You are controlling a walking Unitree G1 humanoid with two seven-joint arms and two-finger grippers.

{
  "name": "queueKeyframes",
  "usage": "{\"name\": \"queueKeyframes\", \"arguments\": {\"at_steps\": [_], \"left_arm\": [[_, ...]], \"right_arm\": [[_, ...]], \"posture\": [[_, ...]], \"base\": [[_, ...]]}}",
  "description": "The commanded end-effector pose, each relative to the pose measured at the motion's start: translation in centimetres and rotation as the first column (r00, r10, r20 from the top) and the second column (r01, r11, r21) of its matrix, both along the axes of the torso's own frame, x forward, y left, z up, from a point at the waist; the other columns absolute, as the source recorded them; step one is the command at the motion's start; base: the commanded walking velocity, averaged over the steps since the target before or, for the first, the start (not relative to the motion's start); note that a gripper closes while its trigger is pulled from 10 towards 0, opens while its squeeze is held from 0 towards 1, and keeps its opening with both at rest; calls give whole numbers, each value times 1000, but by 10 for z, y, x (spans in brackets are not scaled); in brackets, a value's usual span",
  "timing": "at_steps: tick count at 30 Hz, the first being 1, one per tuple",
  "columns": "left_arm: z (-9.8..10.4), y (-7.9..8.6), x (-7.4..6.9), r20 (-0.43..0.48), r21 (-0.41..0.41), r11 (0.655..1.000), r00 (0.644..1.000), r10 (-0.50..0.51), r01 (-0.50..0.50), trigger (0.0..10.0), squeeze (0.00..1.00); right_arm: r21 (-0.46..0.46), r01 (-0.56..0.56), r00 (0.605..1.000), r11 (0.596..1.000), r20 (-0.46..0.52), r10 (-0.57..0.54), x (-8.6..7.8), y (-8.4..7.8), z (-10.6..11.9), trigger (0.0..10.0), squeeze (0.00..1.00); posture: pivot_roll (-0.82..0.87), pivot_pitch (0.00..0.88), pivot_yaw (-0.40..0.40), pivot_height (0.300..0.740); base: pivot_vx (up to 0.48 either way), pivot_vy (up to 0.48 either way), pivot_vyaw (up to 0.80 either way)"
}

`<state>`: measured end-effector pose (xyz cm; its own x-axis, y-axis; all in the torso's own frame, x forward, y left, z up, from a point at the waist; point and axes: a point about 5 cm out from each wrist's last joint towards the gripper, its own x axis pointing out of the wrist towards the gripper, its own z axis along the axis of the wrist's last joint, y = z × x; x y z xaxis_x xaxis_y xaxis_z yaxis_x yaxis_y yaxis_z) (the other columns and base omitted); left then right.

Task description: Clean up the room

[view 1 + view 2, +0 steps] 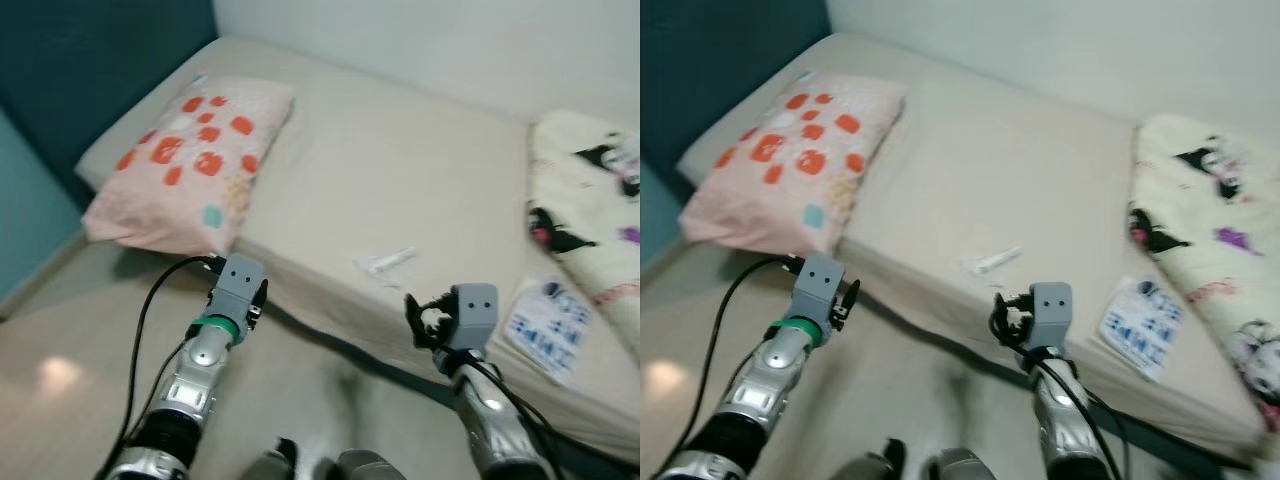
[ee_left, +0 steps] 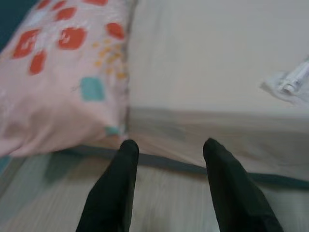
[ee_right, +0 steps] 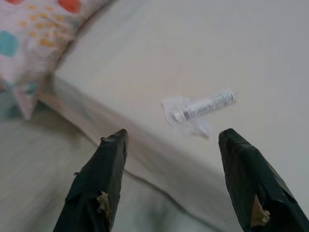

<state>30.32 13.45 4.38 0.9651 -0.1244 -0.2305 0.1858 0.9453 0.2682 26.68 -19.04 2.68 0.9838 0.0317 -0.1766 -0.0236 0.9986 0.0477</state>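
Blurred all over in both eye views; fine print on things unreadable. Bed (image 1: 400, 170) ran from upper left to right edge, its far right cut off by the frame. Pillow (image 1: 190, 160) lay at upper left, its near corner overhanging the bed's front edge. Blanket (image 1: 600, 200) with dark cartoon figures sat at upper right, partly cut off. Small tube (image 1: 390, 261) lay on a crumpled clear wrapper (image 3: 186, 121) at mid frame, near the front edge, well apart from pillow and blanket. Blue-and-white packet (image 1: 548, 325) lay at right, just beside the blanket; its label too blurred to read.

Left gripper (image 2: 169, 150) hung low at lower left, over the floor (image 1: 60, 370) before the bed's edge, fingers (image 2: 118, 183) moderately parted, holding nothing. Right gripper (image 3: 171, 137) hung at lower centre-right, short of the bed's edge, fingers (image 3: 104, 179) spread wide and empty, the tube framed between them farther on. Dark strip ran under the mattress edge. Dark shapes at bottom centre hard to make out. Open bare mattress lay around the tube; open floor between grippers and bed.
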Motion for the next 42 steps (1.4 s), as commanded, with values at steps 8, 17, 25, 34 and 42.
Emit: {"name": "queueKeyframes", "arguments": {"at_steps": [8,17,25,34,42], "left_arm": [[-4,0,-2,-14,4,1000,1000,3,-3,10000,0],[-2,2,-1,-5,6,1000,1000,13,-13,10000,0],[5,1,3,32,-3,999,999,39,-39,10000,0],[26,-3,13,129,-13,998,990,66,-65,10000,0],[34,-7,17,156,-26,998,985,68,-65,10000,0]], "right_arm": [[14,13,1000,1000,-1,-12,-1,-1,-1,10000,0],[17,8,1000,1000,7,-8,1,2,0,10000,0],[21,-16,998,1000,66,14,9,10,13,10000,0],[134,-118,967,984,240,84,25,33,54,10000,0],[136,-206,943,969,293,160,27,49,69,10000,0]], "posture": [[-115,0,4,740],[-114,0,5,740],[-114,0,9,740],[-116,0,10,740],[-117,0,10,740]], "base": [[0,0,781],[0,0,781],[0,0,781],[235,0,365],[467,0,0]]}}
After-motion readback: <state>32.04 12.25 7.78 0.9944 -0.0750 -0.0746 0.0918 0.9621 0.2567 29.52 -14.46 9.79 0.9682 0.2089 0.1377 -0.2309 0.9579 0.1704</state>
